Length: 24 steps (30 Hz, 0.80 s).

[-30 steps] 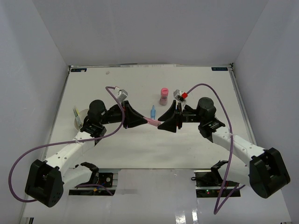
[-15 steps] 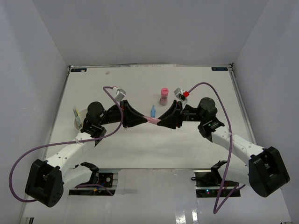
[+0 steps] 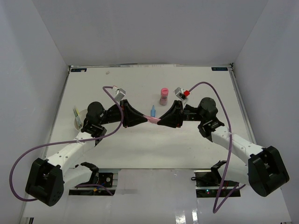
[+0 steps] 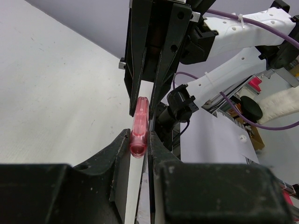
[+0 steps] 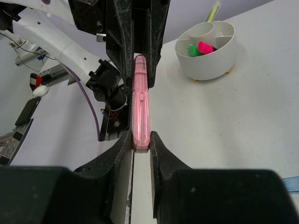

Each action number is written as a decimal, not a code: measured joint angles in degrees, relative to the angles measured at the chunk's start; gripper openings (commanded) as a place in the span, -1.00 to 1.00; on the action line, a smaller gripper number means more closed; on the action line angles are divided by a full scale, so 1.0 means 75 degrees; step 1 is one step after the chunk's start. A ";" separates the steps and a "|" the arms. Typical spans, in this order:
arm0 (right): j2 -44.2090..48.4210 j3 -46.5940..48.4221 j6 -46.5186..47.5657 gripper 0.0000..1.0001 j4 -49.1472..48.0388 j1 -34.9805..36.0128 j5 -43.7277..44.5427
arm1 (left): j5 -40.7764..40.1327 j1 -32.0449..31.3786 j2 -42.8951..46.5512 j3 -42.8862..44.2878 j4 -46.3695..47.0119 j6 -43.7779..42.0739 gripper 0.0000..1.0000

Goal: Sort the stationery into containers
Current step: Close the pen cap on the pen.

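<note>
A pink highlighter (image 3: 152, 120) hangs level above the table's middle, gripped at both ends. My left gripper (image 3: 144, 119) is shut on one end (image 4: 139, 123), and my right gripper (image 3: 161, 122) is shut on the other end (image 5: 141, 102). In each wrist view the opposite gripper's fingers (image 4: 163, 46) (image 5: 119, 37) clamp the far end. The white round container (image 3: 80, 117) stands at the left behind my left arm; the right wrist view shows its ribbed wall (image 5: 208, 53) with green and pink highlighters inside. A pink stubby cylinder (image 3: 164, 95) and a blue pen (image 3: 153, 110) lie just beyond the grippers.
White walls enclose the table on three sides. Purple cables loop from both arms over the table. A thin yellow-green pen (image 5: 213, 11) sticks up out of the container. The blue pen's blunt end shows at the lower right of the right wrist view.
My right gripper has closed onto the free end of the pink highlighter that my left gripper holds. Both arms have shifted only slightly.
</note>
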<state>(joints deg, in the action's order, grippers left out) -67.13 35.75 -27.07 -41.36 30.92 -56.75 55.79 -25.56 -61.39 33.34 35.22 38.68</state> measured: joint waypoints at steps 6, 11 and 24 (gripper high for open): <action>-0.0131 0.0000 -0.0137 -0.85 -0.0038 0.0003 -0.0015 | -0.0023 -0.0012 -0.0058 0.0003 -0.0041 -0.0041 -0.80; -0.0268 0.0006 -0.0181 -0.85 -0.0064 0.0023 -0.0061 | -0.0140 -0.0079 -0.0064 0.0032 -0.0216 -0.0195 -0.81; -0.0364 0.0006 -0.0321 -0.81 -0.0044 0.0032 -0.0201 | -0.0548 -0.0393 -0.0160 0.0254 -0.0318 -0.0455 -0.83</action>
<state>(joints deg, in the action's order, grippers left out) -69.87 35.79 -29.47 -41.69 31.16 -58.26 51.68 -28.51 -62.59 35.24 32.84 35.27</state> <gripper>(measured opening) 0.239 0.273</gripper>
